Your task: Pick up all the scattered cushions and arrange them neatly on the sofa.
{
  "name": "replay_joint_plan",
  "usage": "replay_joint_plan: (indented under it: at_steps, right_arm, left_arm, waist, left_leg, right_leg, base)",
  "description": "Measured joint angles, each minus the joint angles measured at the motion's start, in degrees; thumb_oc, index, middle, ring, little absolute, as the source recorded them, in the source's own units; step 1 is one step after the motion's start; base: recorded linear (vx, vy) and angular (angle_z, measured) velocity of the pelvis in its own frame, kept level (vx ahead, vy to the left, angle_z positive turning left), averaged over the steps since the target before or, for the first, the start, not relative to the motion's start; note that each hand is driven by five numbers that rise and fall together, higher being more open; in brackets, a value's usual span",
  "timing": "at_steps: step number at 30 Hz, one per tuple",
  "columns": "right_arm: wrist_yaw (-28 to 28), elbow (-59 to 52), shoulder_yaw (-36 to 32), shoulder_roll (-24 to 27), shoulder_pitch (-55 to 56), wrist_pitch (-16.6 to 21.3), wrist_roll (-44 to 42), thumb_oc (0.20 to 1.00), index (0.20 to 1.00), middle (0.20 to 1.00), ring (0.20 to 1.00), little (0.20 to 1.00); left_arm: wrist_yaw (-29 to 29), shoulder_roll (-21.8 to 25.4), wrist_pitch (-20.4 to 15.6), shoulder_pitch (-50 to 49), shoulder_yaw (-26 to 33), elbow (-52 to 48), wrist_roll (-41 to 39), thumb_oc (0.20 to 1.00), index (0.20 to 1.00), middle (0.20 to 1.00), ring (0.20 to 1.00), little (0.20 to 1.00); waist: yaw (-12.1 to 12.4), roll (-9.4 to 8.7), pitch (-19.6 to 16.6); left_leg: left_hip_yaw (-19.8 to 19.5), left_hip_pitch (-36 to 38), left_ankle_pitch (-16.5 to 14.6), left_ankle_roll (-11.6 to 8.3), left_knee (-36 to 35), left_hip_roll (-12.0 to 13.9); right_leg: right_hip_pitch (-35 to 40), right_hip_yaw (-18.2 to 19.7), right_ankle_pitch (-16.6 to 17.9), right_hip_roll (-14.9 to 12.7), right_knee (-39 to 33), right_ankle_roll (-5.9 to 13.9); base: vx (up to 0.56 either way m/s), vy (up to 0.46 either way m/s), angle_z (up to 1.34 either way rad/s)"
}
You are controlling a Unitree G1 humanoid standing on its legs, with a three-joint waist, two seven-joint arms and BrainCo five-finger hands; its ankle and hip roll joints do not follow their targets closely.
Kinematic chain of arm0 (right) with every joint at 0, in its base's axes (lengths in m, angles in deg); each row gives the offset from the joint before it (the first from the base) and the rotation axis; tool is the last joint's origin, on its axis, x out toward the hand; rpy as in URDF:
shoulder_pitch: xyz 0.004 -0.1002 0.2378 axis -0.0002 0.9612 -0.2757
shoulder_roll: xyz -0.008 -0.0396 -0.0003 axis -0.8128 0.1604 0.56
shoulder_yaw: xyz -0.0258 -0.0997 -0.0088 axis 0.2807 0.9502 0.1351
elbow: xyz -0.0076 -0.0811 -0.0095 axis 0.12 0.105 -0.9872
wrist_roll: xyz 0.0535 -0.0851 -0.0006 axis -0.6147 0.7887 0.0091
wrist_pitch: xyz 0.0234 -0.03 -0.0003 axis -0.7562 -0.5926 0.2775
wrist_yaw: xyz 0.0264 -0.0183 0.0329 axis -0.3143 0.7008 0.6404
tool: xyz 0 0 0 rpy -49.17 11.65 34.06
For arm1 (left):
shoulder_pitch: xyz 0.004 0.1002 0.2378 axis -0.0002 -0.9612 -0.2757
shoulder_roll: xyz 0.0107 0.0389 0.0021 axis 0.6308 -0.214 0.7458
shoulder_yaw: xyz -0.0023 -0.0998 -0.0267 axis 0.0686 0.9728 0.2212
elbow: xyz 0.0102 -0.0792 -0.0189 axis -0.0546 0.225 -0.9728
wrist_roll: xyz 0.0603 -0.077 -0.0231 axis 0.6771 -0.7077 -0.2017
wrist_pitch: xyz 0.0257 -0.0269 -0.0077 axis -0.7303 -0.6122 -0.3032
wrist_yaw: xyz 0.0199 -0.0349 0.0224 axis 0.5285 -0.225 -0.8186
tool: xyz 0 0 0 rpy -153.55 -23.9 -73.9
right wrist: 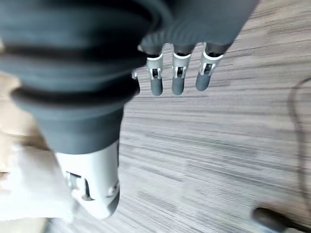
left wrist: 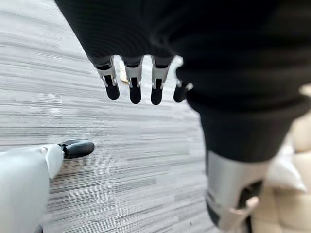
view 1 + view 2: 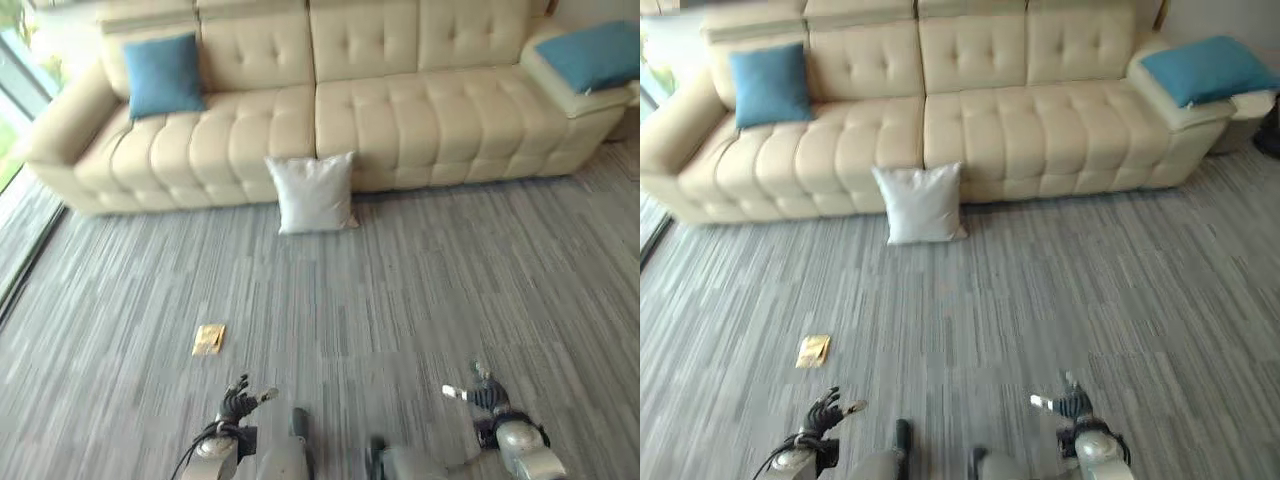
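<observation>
A white cushion is seen at centre frame, propped upright on the grey carpet, its back leaned against the cream sofa front. One blue cushion is stood at upper left, another laid flat at upper right. The left hand and right hand are held low, fingers straight, empty. A yellow scrap is seen at lower left.

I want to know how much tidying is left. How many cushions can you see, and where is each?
3. A blue cushion leans on the sofa backrest at its left end, another blue cushion lies on its right end, and a white cushion stands on the floor against the sofa front. Others may lie outside the view.
</observation>
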Motion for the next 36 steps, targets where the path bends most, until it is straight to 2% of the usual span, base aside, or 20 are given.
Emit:
replay_joint_plan:
  at_steps: [3,5,7,8,11,13,14,16,17,18,19,22,23,25,26,28,30,31,34,36]
  right_arm:
    - [-0.3,0.3,-0.1,-0.4,0.5,-0.3,0.1,1.0,1.0,1.0,1.0,1.0]
    - [-0.2,0.3,-0.1,-0.6,0.4,-0.2,0.4,1.0,1.0,1.0,1.0,1.0]
    - [-0.1,0.2,-0.4,-0.4,1.1,-0.1,0.7,1.0,1.0,1.0,1.0,1.0]
    - [-0.1,1.4,-0.2,-1.3,1.2,-0.1,0.8,1.0,1.0,1.0,1.0,1.0]
    - [0.3,2.5,-0.3,-2.9,0.5,-0.1,0.8,1.0,1.0,1.0,1.0,1.0]
    - [0.4,2.3,-0.3,-3.4,0.3,-0.1,0.8,1.0,1.0,1.0,1.0,1.0]
    - [0.5,2.5,-0.4,-4.1,-0.1,-0.2,0.8,1.0,1.0,1.0,1.0,1.0]
    - [0.8,3.4,-0.1,-5.4,-0.1,-0.2,1.2,1.0,1.0,1.0,1.0,1.0]
    - [0.9,3.5,0.1,-6.2,-0.1,-0.2,1.7,1.0,1.0,1.0,1.0,1.0]
    - [1.0,3.4,0.4,-6.4,-0.9,-0.2,1.7,1.0,1.0,1.0,1.0,1.0]
    - [1.1,3.1,0.7,-6.5,-0.6,-0.2,1.7,1.0,1.0,1.0,1.0,1.0]
    - [1.4,3.9,1.6,-6.6,-0.4,-0.3,1.8,1.0,1.0,1.0,1.0,1.0]
    - [1.4,3.9,1.6,-6.6,0.2,-0.2,1.8,1.0,1.0,1.0,1.0,1.0]
    - [1.4,3.9,1.7,-6.6,0.1,-0.3,1.8,1.0,1.0,1.0,1.0,1.0]
    - [1.4,4.3,1.8,-6.4,-1.1,-0.3,1.8,1.0,1.0,1.0,1.0,1.0]
    - [1.2,4.2,1.8,-6.3,-0.9,-0.5,1.7,1.0,1.0,1.0,1.0,1.0]
    - [1.1,4.3,1.8,-6.6,1.1,-1.3,1.7,1.0,1.0,1.0,1.0,1.0]
    - [1.1,4.8,1.7,-6.6,1.6,-1.3,1.7,1.0,1.0,1.0,1.0,1.0]
    - [0.8,6.8,1.2,-5.5,1.1,-1.3,1.6,1.0,1.0,1.0,1.0,1.0]
    - [0.8,6.8,1.3,-5.4,0.4,-1.2,1.5,1.0,1.0,1.0,1.0,1.0]
  left_arm:
    - [0.0,0.1,0.4,0.0,-0.1,0.5,0.0,1.0,1.0,1.0,1.0,1.0]
    - [0.1,0.2,0.7,-0.9,-0.2,0.5,0.0,1.0,1.0,1.0,1.0,1.0]
    - [0.0,-0.3,0.7,-3.2,-0.1,0.7,0.0,1.0,1.0,1.0,1.0,1.0]
    - [0.1,0.0,0.7,-3.2,-0.2,2.4,0.0,1.0,1.0,1.0,1.0,1.0]
    - [0.1,-0.3,0.7,0.2,-0.2,3.5,0.0,1.0,1.0,1.0,1.0,1.0]
    - [0.1,-0.2,0.6,1.9,-0.2,3.6,0.0,1.0,1.0,1.0,1.0,1.0]
    - [0.1,-0.2,0.5,2.7,-0.2,4.3,0.0,1.0,1.0,1.0,1.0,1.0]
    - [0.2,-0.1,0.5,2.6,-0.3,5.0,0.1,1.0,1.0,1.0,1.0,1.0]
    - [0.2,0.0,0.6,2.3,-0.3,4.9,0.1,1.0,1.0,1.0,1.0,1.0]
    - [0.1,0.2,0.7,1.6,-0.3,5.2,0.1,1.0,1.0,1.0,1.0,1.0]
    - [0.2,0.4,0.7,1.7,-0.3,5.1,0.1,1.0,1.0,1.0,1.0,1.0]
    - [0.1,0.8,0.8,0.9,-0.3,5.4,0.1,1.0,1.0,1.0,1.0,1.0]
    - [0.1,0.8,0.8,0.7,-0.3,5.3,0.1,1.0,1.0,1.0,1.0,1.0]
    - [0.1,0.9,0.8,1.2,-0.3,5.1,0.1,1.0,1.0,1.0,1.0,1.0]
    - [0.3,0.7,0.7,2.7,-0.3,5.7,0.0,1.0,1.0,1.0,1.0,1.0]
    - [0.3,0.7,0.7,4.0,-0.3,6.2,0.0,1.0,1.0,1.0,1.0,1.0]
    - [0.2,0.7,0.6,3.2,-0.3,5.8,0.0,1.0,1.0,1.0,1.0,1.0]
    - [0.2,0.5,0.6,2.6,-0.3,4.9,0.0,1.0,1.0,1.0,1.0,1.0]
    - [0.0,-0.1,0.6,0.4,-0.2,3.9,-0.3,1.0,1.0,1.0,1.0,1.0]
    - [-0.1,0.7,0.6,0.5,-0.3,3.0,-0.9,1.0,1.0,1.0,1.0,1.0]
  waist:
    - [0.6,-1.8,0.5]
    - [1.2,-2.25,0.7]
    - [1.7,-0.25,-0.4]
    - [1.6,-0.36,-1.3]
    - [1.2,-0.73,-2.3]
    - [1.2,-0.97,-2.4]
    - [1.1,-1.48,-2.5]
    - [0.6,-1.89,-3.4]
    - [0.6,-2.26,-4.6]
    - [1.0,-1.6,-4.3]
    - [0.4,-1.4,-4.3]
    - [0.3,-0.58,-3.2]
    - [0.0,-0.12,-3.1]
    - [-0.1,0.21,-2.6]
    - [-1.4,0.78,-1.2]
    - [-2.8,-0.19,-0.3]
    - [-3.2,-2.46,-0.4]
    - [-3.1,-3.24,-0.8]
    - [-2.7,0.19,-1.7]
    - [-2.3,-1.31,-1.3]
  left_leg:
    - [3.4,0.0,0.7,0.94,-6.0,-3.2]
    - [5.1,0.2,2.5,4.03,-5.6,-4.9]
    - [7.0,3.8,1.7,8.84,-5.9,-5.5]
    - [6.4,5.1,7.7,9.93,-5.1,-5.5]
    - [5.7,7.5,4.7,12.12,-6.3,-7.2]
    - [6.1,9.0,2.9,12.05,-6.3,-8.0]
    - [6.1,10.2,2.1,11.81,-6.3,-8.7]
    - [6.1,11.8,2.0,10.34,-6.3,-8.9]
    - [6.4,12.2,-0.5,10.01,-6.3,-8.8]
    - [6.6,12.8,0.7,9.69,-6.3,-8.0]
    - [6.2,13.7,-0.9,10.53,-6.2,-7.8]
    - [5.6,16.9,-3.0,10.8,-6.4,-7.0]
    - [5.5,17.5,-3.7,10.74,-6.3,-6.8]
    - [5.4,18.1,-4.2,10.61,-6.3,-6.3]
    - [5.1,18.0,-5.0,9.95,-6.3,-5.0]
    - [4.5,18.4,-5.8,8.3,-6.7,-5.4]
    - [4.0,21.4,-6.7,7.52,-6.7,-7.2]
    - [3.4,23.0,-8.0,6.91,-6.7,-7.2]
    - [2.9,24.9,-12.2,1.9,-1.9,-1.2]
    - [3.3,21.7,-13.8,-0.04,7.3,-1.5]
  right_leg:
    - [6.8,0.6,0.2,0.2,-6.6,0.24]
    - [10.4,1.4,-0.5,0.1,-8.3,1.52]
    - [15.0,3.6,-2.2,1.3,-8.9,4.32]
    - [16.8,4.2,-3.4,1.4,-7.9,5.85]
    - [11.9,4.1,-7.6,-3.6,-3.5,9.34]
    - [10.2,4.1,-6.8,-6.4,-4.4,10.36]
    - [9.3,4.3,-3.9,-8.0,-4.8,11.44]
    - [7.4,4.3,-4.1,-9.2,0.7,12.48]
    - [5.4,4.7,-3.6,-8.8,4.6,12.29]
    - [3.1,4.5,-3.8,-8.4,10.0,12.52]
    - [0.7,4.4,-3.3,-8.5,15.8,13.51]
    - [-8.3,3.8,0.8,-9.1,36.0,13.33]
    - [-10.0,3.6,-2.7,-9.3,34.9,12.66]
    - [-13.1,1.5,-4.1,-9.3,23.7,12.06]
    - [-15.0,0.3,-1.7,-6.3,5.1,11.68]
    - [-16.0,-0.2,4.6,-5.5,-7.4,12.56]
    - [-15.4,-0.2,7.8,-6.8,-6.8,11.43]
    - [-14.5,0.2,10.3,-6.7,-6.0,9.37]
    - [-9.4,-2.7,11.7,-1.5,-8.7,7.67]
    - [-7.0,-2.3,13.8,-1.5,-11.3,4.8]
  base:
    - [0.21,0.099,-0.02]
    - [0.33,0.2,-0.29]
    - [0.28,0.195,-0.41]
    - [0.26,0.16,-0.17]
    - [0.29,0.193,-0.05]
    - [0.22,0.177,0.06]
    - [0.11,0.121,0.12]
    - [0.08,0.104,0.0]
    - [0.1,0.127,-0.25]
    - [0.12,0.12,-0.18]
    - [0.18,0.158,0.07]
    - [0.17,0.065,0.02]
    - [0.25,-0.015,-0.09]
    - [0.28,-0.086,-0.05]
    - [0.25,-0.13,0.1]
    - [0.16,-0.094,0.36]
    - [0.23,-0.12,0.47]
    - [0.25,-0.126,0.24]
    - [0.25,-0.168,0.16]
    - [0.08,-0.024,0.21]
